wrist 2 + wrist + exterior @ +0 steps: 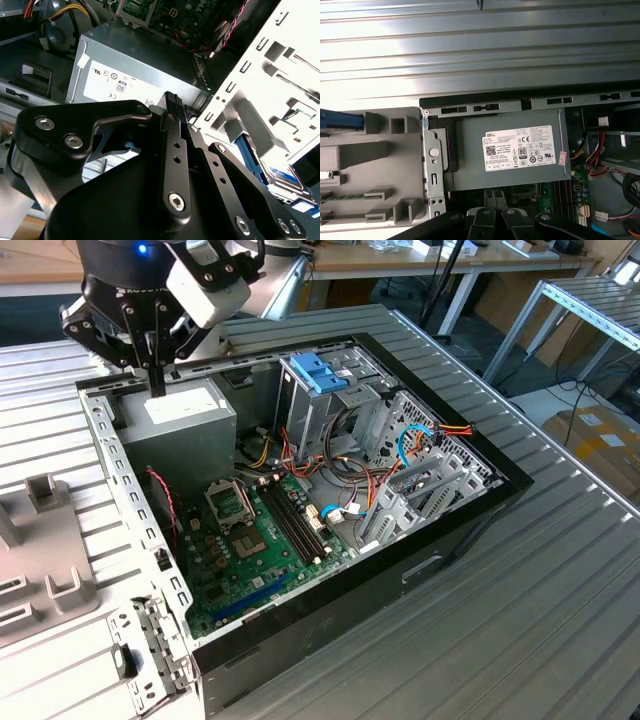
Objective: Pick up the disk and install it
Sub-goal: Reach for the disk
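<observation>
The disk (283, 176) lies in a light grey holder (260, 85) outside the computer case. In the second wrist view I see part of its white label and a blue rail. Its blue rail (340, 121) also shows at the holder's edge in the first wrist view. My gripper (156, 388) hangs over the case's far left corner in the exterior view, just above the grey power-supply box (185, 425). Its black fingers (172, 107) are pressed together with nothing between them. In the first wrist view the gripper (495, 197) points down beside the box's white sticker (520, 148).
The open computer case (470, 510) lies on a ribbed metal table (560, 590), with the green motherboard (260, 540) and loose cables inside. A light-blue bracket (318, 370) tops the metal drive cage. The grey holder (40, 540) stands at the exterior view's left.
</observation>
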Motion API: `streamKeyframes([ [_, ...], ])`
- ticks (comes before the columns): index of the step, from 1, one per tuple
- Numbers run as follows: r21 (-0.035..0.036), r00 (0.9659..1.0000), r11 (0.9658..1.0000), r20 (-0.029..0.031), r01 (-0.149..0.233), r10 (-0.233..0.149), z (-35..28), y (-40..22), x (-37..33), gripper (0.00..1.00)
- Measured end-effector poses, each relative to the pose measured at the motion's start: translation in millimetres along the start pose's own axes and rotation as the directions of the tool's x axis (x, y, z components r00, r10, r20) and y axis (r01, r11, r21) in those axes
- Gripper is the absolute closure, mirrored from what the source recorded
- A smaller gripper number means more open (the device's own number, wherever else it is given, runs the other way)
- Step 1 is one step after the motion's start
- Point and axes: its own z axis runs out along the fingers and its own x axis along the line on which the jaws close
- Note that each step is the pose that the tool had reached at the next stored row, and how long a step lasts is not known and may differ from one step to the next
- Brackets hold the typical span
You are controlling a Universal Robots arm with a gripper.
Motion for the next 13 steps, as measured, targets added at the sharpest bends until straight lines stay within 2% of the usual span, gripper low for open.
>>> streamKeyframes([
  [13,0.0,1.0,1.0,0.0,0.0,0.0,-0.2,-0.7,9.3,0.89],
])
